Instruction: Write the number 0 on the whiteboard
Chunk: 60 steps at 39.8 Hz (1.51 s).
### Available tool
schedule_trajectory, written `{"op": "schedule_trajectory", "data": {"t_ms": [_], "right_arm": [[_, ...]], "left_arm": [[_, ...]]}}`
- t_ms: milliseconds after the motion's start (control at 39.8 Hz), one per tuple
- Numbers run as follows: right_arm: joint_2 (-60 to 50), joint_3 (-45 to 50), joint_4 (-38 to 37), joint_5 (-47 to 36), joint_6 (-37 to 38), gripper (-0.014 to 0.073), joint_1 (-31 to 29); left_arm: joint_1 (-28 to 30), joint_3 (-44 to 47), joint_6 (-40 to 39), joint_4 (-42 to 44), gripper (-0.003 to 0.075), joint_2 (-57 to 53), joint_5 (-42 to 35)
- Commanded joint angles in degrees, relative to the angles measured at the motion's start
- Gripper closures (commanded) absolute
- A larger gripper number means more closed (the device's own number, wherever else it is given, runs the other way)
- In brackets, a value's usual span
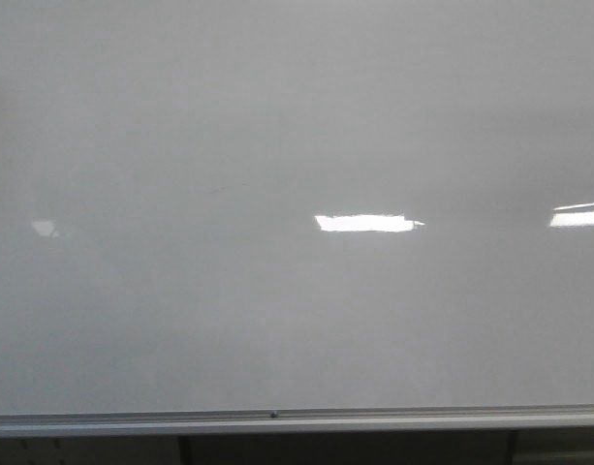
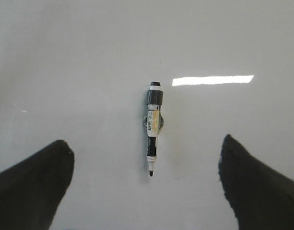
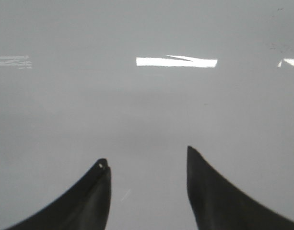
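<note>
The whiteboard (image 1: 277,126) is glossy pale grey-white and fills the front view, with a silver rail (image 1: 297,419) along its near edge. No number 0 shows on it in any view. A black-and-white marker (image 2: 154,127), uncapped, lies flat on the board in the left wrist view, its tip pointing toward the fingers. My left gripper (image 2: 147,153) is open and empty, hovering above the board with the marker's tip between its fingers. My right gripper (image 3: 146,160) is open and empty over bare board. Neither gripper shows in the front view.
Bright white rectangular light reflections lie on the board (image 1: 364,223), (image 1: 579,215), (image 2: 213,80), (image 3: 176,61). A faint short mark sits on the board (image 1: 229,188). Below the rail a dark table edge shows (image 1: 345,450).
</note>
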Motion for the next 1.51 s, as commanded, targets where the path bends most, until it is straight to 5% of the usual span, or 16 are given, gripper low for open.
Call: {"op": "schedule_trajectory", "data": {"t_ms": [0, 779, 1331, 1482], "right_arm": [[0.8, -2.0, 0.1, -4.1, 0.1, 0.0146, -0.3], [0.8, -2.0, 0.1, -4.3, 0.1, 0.0146, -0.3], [0.8, -2.0, 0.1, -4.3, 0.1, 0.0146, -0.3], [0.8, -2.0, 0.1, -4.3, 0.1, 0.0146, -0.3]], "left_arm": [[-0.1, -1.2, -0.5, -0.2, 0.0048, 1.0, -4.7], [-0.1, -24.3, -0.1, 4.2, 0.0048, 54.0, -5.5], [-0.1, -30.1, -0.1, 4.4, 0.0052, 64.6, -9.4], [-0.1, -30.1, -0.1, 4.4, 0.0158, 64.6, -9.6]]}}
